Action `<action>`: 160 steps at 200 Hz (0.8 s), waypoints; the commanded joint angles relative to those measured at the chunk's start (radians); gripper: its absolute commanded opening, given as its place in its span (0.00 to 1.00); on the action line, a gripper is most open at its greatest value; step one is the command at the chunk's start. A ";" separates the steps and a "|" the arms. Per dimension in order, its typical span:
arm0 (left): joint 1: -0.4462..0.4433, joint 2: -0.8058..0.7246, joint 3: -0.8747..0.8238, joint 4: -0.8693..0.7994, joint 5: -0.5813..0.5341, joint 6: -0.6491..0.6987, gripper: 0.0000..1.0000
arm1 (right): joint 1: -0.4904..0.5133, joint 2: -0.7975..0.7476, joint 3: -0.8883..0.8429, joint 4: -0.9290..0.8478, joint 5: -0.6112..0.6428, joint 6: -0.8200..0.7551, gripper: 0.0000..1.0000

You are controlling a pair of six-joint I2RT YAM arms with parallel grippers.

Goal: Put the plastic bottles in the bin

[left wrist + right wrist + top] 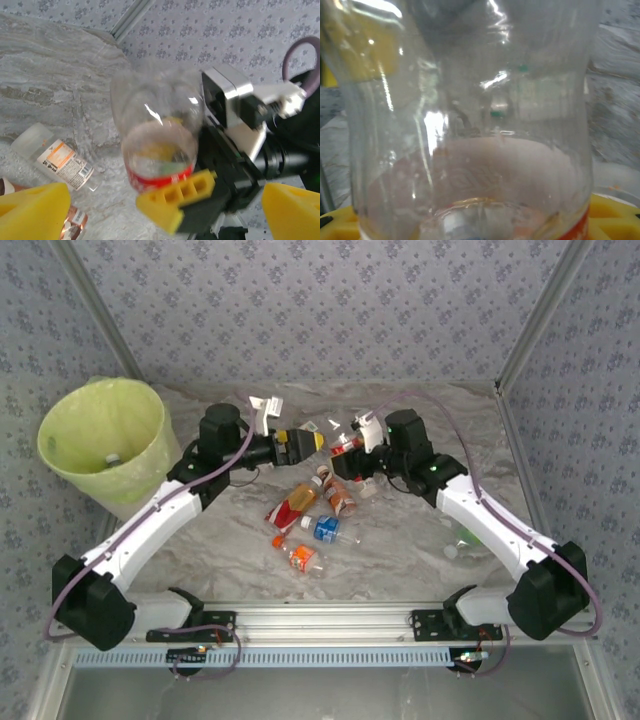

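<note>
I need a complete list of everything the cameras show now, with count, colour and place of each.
round white bin with lime-green bag: one, white and green, far left of the table.
clear plastic bottles lying loose: at least four, red-yellow, brown, blue, orange labels, table middle.
greenish plastic bottle: one, green, right side of the table.
clear plastic bottle with red label: one, clear and red, in the right gripper.
left gripper: one, yellow fingers, open, facing the held bottle.
right gripper: one, yellow fingers, shut on that bottle.
</note>
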 commanded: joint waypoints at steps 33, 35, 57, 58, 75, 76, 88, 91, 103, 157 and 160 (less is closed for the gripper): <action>-0.025 0.052 0.068 0.065 -0.027 -0.013 0.90 | 0.072 0.047 0.071 0.030 -0.094 -0.050 0.52; -0.026 0.052 0.069 0.064 -0.028 -0.012 0.89 | 0.074 0.050 0.075 0.025 -0.093 -0.052 0.52; -0.029 0.041 0.064 0.051 -0.067 0.005 0.77 | 0.081 0.060 0.087 0.024 -0.102 -0.040 0.53; -0.030 0.039 0.064 0.050 -0.069 0.005 0.76 | 0.081 0.060 0.089 0.024 -0.102 -0.039 0.53; -0.030 0.023 0.042 0.049 -0.113 0.015 0.65 | 0.083 0.060 0.090 0.028 -0.119 -0.033 0.53; -0.029 0.021 0.040 0.050 -0.115 0.015 0.64 | 0.084 0.060 0.091 0.028 -0.121 -0.033 0.53; -0.030 0.015 0.027 0.060 -0.112 0.021 0.62 | 0.086 0.062 0.091 0.041 -0.154 -0.027 0.54; -0.029 0.014 0.026 0.062 -0.105 0.023 0.61 | 0.087 0.061 0.091 0.041 -0.162 -0.028 0.54; -0.030 0.018 0.032 0.059 -0.079 0.030 0.60 | 0.093 0.067 0.115 0.034 -0.195 -0.030 0.54; -0.030 -0.001 0.003 0.076 -0.132 0.041 0.45 | 0.101 0.080 0.118 0.041 -0.107 0.002 0.65; -0.030 -0.002 0.002 0.074 -0.141 0.044 0.44 | 0.100 0.080 0.118 0.039 -0.097 0.003 0.67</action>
